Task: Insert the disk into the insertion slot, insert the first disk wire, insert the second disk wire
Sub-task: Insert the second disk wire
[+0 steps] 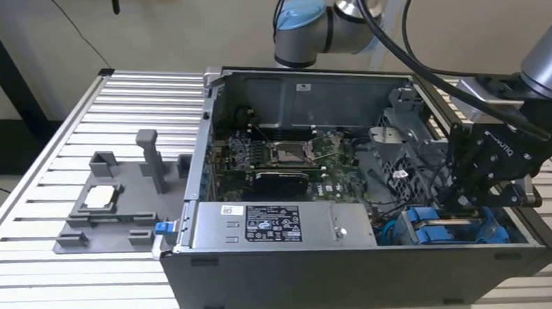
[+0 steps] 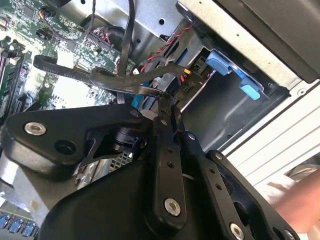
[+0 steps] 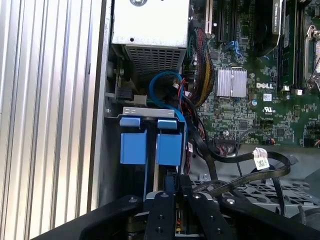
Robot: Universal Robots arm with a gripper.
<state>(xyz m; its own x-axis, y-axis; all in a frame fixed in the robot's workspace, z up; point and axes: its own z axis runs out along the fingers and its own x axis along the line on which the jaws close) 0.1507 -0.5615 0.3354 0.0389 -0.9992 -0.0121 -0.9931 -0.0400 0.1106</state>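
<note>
Exterior view shows, nearest the camera, the open computer case (image 1: 345, 283) lying on the slatted table (image 1: 42, 186), with the grey power-supply box (image 1: 278, 224) along its front edge. Just beside that box, toward the exterior view's right, sits the drive cage with its blue fittings — the insertion slot (image 1: 450, 228) — and the gripper (image 1: 460, 204) hangs directly over it, its black body low inside the case.

In the first wrist view the gripper (image 3: 170, 185) has its fingers (image 3: 162, 210) drawn close together over the cage, where two blue carrier tabs (image 3: 150, 142) stand side by side; the disk (image 3: 156, 175) seems to be seated between them, though little of its metal shows. In the second wrist view the fingers pinch a dark flat cable (image 2: 120, 80) near its end, close to the blue tabs of the slot (image 2: 230, 75). Whether the plug is seated cannot be told.

Farther in lies the green motherboard (image 1: 285, 158). On the table at the exterior view's left stands a grey fixture (image 1: 115, 203), and behind the case rises the arm (image 1: 319, 27).
</note>
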